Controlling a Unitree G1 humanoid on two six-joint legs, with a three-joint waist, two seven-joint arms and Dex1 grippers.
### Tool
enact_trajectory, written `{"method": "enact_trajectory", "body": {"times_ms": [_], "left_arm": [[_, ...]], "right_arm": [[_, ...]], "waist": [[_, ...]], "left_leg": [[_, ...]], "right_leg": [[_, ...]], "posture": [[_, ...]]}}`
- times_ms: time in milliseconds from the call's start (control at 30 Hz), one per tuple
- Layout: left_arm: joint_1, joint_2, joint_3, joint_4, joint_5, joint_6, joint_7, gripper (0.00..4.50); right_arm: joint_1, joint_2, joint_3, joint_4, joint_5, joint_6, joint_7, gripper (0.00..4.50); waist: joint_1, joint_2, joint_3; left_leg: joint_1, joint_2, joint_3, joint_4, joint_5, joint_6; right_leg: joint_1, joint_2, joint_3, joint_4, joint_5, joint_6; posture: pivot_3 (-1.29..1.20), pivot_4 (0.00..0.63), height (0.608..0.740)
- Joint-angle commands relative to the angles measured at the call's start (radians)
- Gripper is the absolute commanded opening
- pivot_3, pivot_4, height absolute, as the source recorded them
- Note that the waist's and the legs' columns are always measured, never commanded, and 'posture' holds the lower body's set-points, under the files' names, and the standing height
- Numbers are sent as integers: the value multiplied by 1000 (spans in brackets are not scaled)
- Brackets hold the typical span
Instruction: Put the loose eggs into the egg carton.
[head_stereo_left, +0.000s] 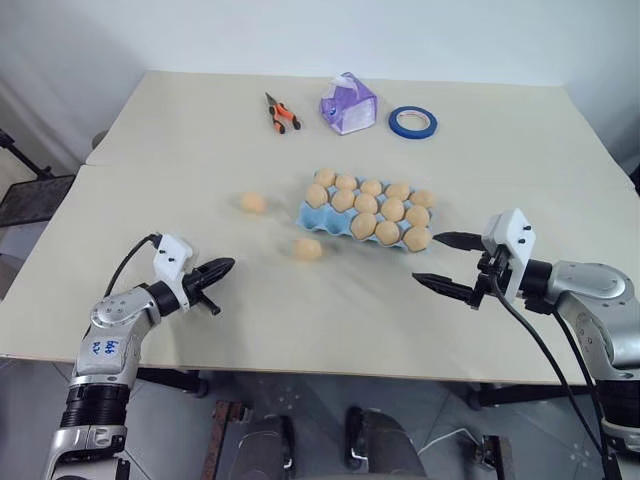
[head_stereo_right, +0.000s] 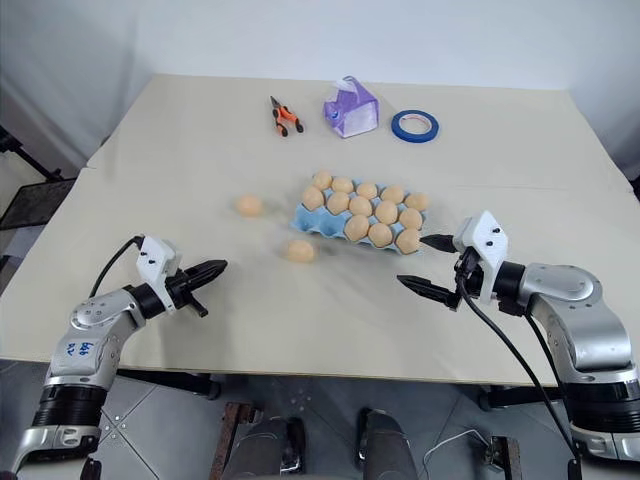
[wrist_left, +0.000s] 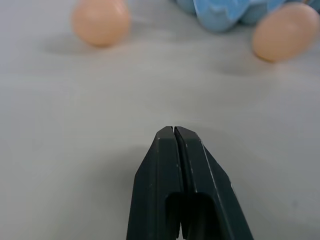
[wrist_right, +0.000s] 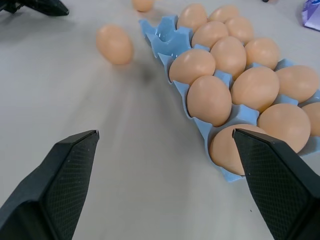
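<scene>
Two loose eggs lie on the table left of the egg carton: one (head_stereo_left: 253, 203) farther out and one (head_stereo_left: 307, 249) just off its front left corner. The light blue egg carton (head_stereo_left: 313, 219) holds several eggs, and its front left cups stand bare (wrist_right: 165, 31). My left gripper (head_stereo_left: 222, 266) hovers near the table's front, shut with nothing in it, pointing toward the nearer egg (wrist_left: 286, 31) from a short way off. My right gripper (head_stereo_left: 428, 258) is open wide just right of the carton's front right corner, nothing between its fingers.
At the back of the table lie orange-handled pliers (head_stereo_left: 282, 113), a purple tissue pack (head_stereo_left: 347, 104) and a blue tape roll (head_stereo_left: 412, 122). The table's front edge runs just below both grippers.
</scene>
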Motion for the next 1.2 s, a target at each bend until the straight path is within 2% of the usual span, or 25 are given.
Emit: {"method": "enact_trajectory", "body": {"times_ms": [33,100,467,667,800,1033,1200], "left_arm": [[-21,-7,-11,-113,-28,49,1,416],[-16,-1,-29,-167,-38,83,-23,895],[-25,10,-32,-227,-72,118,-89,4445],[-5,37,-1,-243,-120,156,-137,4481],[6,52,6,-277,-152,193,-146,4481],[32,67,24,-319,-164,226,-136,4481],[51,69,50,-337,-170,247,-100,4481]], "right_arm": [[10,2,-26,-50,21,-3,-13,4500],[22,0,-32,-61,25,-1,-16,4500],[169,23,-30,-217,60,66,-90,4500],[250,75,45,-345,51,135,-179,4500],[268,72,138,-377,42,179,-175,4500],[227,-6,244,-391,70,316,-112,4500],[146,71,315,-301,82,380,-126,4500]], "waist": [[0,0,0],[0,0,0],[1,0,0],[-1,0,0],[-1,0,0],[0,0,0],[-5,0,0]], "left_leg": [[0,0,0,0,0,0],[0,0,0,0,1,1],[0,0,0,0,2,1],[0,0,-1,0,2,1],[0,0,-1,0,2,1],[0,0,-1,1,1,1],[0,0,-2,0,2,1]], "right_leg": [[0,0,0,0,0,0],[0,0,0,0,0,0],[0,0,0,1,0,0],[0,0,0,1,0,0],[0,0,0,1,0,0],[1,0,1,1,0,0],[1,0,0,1,0,0]], "posture": [[0,150,740],[0,150,740],[0,150,740],[0,150,740],[0,150,740],[0,150,740],[0,150,740]]}}
